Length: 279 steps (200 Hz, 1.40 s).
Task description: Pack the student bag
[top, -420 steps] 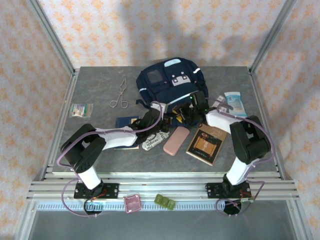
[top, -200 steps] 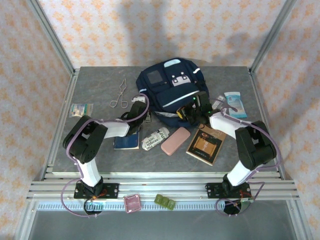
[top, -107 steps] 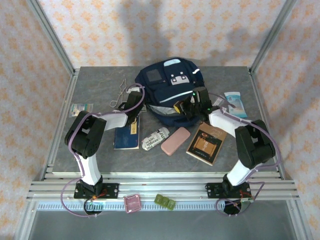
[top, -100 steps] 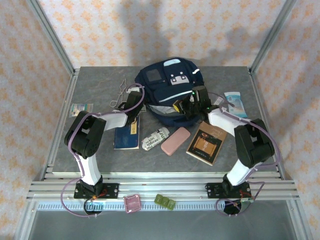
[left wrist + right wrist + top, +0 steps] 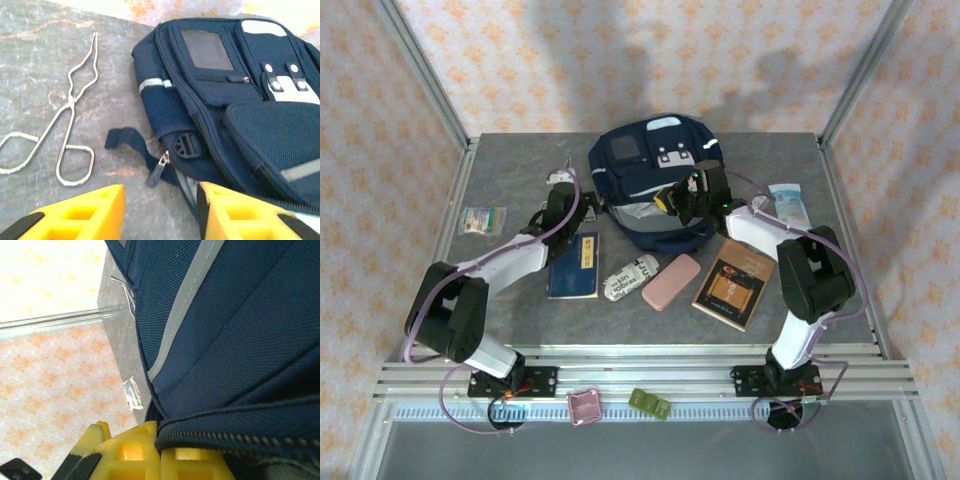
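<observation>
1. Centrally, toward the far edge of the grey table (image 5: 510, 165), lies the bag (image 5: 655, 180), navy with thin grey stripes, its white patch facing up.
2. At the bag's left side, the left gripper (image 5: 159, 189) sits low over the table. Its yellow fingers (image 5: 90, 210) stand partly apart with nothing between them.
3. From the left wrist, the bag is just ahead and to the right. Its zip pull (image 5: 159, 170) and a black strap end (image 5: 122, 137) lie directly in front of the gap.
4. Metal tongs (image 5: 60, 130) lie on the table to the left of that gripper, apart from the bag.
5. At the bag's near right edge, the right gripper (image 5: 159, 450) is closed, pinching the bag's zipped edge.
6. Nearer the arms lie a blue book (image 5: 577, 265), a pink case (image 5: 671, 281) and a brown book (image 5: 733, 284).
</observation>
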### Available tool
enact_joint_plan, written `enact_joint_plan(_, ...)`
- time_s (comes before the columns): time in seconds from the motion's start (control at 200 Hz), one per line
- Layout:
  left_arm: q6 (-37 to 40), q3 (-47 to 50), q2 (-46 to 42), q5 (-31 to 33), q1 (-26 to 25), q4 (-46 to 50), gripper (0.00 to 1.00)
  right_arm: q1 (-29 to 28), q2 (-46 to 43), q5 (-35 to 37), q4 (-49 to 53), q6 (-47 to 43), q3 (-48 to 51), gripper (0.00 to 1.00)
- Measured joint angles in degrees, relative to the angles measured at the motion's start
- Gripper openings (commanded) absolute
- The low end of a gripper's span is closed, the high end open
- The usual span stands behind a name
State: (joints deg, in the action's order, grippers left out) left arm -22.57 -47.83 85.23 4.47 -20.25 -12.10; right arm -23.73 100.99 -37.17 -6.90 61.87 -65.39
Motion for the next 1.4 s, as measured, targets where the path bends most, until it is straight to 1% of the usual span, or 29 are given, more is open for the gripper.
enact_joint_plan(0.045, -0.17, 2.19, -1.64, -0.98, 0.0, -0.15, 0.46, -0.15, -0.07, 0.35, 1.2, -1.49, -0.13, 0.31)
enact_joint_plan(0.13, -1.38, 5.25, -4.33, -2.56, 0.0, 0.13, 0.52, -0.5, -0.9, 1.46, 4.0, -4.94, 0.28, 0.43)
enact_joint_plan(0.215, -2.32, 5.97, -6.54, -3.5, 0.0, 2.34, 0.56, -0.61, -3.82, 3.13, 5.68, -8.37, 2.56, 0.47)
enact_joint_plan(0.255, -2.8, 5.97, -7.43, -3.8, 0.0, 3.5, 0.61, -0.61, -5.95, 3.8, 6.58, -10.12, 4.02, 0.5)
enact_joint_plan(0.325, -3.74, 6.45, -9.31, -4.07, 0.0, 5.4, 0.63, -0.83, -9.99, 5.2, 8.39, -13.29, 6.14, 0.54)
enact_joint_plan(0.34, -4.09, 6.8, -9.84, -4.07, 0.0, 5.66, 0.67, -0.9, -10.73, 5.51, 8.72, -13.84, 6.4, 0.54)
enact_joint_plan(0.36, -4.33, 7.34, -10.45, -4.07, 0.0, 5.92, 0.8, -1.03, -11.63, 5.99, 9.09, -14.82, 6.69, 0.54)
enact_joint_plan(0.37, -4.5, 7.69, -10.91, -4.04, 0.02, 6.21, 0.9, -1.11, -12.15, 6.12, 9.29, -15.3, 6.84, 0.54)
enact_joint_plan(0.38, -4.44, 7.98, -11.26, -4.04, 0.0, 6.4, 0.96, -1.25, -12.66, 6.36, 9.44, -15.91, 6.95, 0.54)
enact_joint_plan(0.39, -4.79, 8.41, -11.67, -4.04, 0.02, 6.51, 0.98, -1.36, -12.98, 6.51, 9.55, -16.24, 6.99, 0.54)
enact_joint_plan(0.41, -5.38, 9.16, -12.46, -4.07, 0.02, 6.88, 1.0, -1.64, -13.77, 6.8, 9.81, -17.25, 7.06, 0.54)
enact_joint_plan(0.501, -7.28, 13.75, -16.79, -4.13, 0.42, 8.57, 0.99, -3.8, -15.43, 7.41, 10.1, -21.27, 6.93, 0.54)
enact_joint_plan(0.601, -9.68, 17.81, -21.4, -4.31, 1.68, 11.17, 0.99, -7.58, -13.88, 7.43, 10.47, -24.61, 5.64, 0.53)
enact_joint_plan(0.741, -13.18, 21.2, -26.16, -4.22, 4.5, 14.23, 0.97, -13.4, -6.38, 7.26, 10.71, -27.43, 0.26, 0.52)
enact_joint_plan(0.871, -15.52, 25.79, -29.29, -6.12, 9.46, 14.6, 0.95, -17.68, 2.97, 7.06, 11.41, -28.63, -6.58, 0.51)
enact_joint_plan(0.971, -16.76, 28.83, -28.98, -8.74, 12.24, 14.43, 0.94, -19.87, 9.77, 7.48, 13.53, -29.62, -12.31, 0.51)
enact_joint_plan(1.151, -17.27, 29.62, -24.79, -13.42, 12.92, 11.69, 0.91, -22.12, 18.86, 8.81, 18.51, -30.73, -20.46, 0.45)
enact_joint_plan(1.266, -17.27, 29.62, -22.16, -15.82, 12.92, 9.75, 0.89, -22.91, 22.1, 10.14, 21.57, -31.1, -23.65, 0.39)
enact_joint_plan(1.336, -17.29, 29.62, -21.29, -16.63, 12.92, 8.83, 0.89, -23.19, 23.39, 10.69, 22.95, -31.1, -25.07, 0.33)
enact_joint_plan(1.396, -17.27, 29.66, -20.98, -17.18, 12.94, 8.02, 0.88, -23.37, 24.41, 11.1, 23.63, -31.1, -25.88, 0.3)
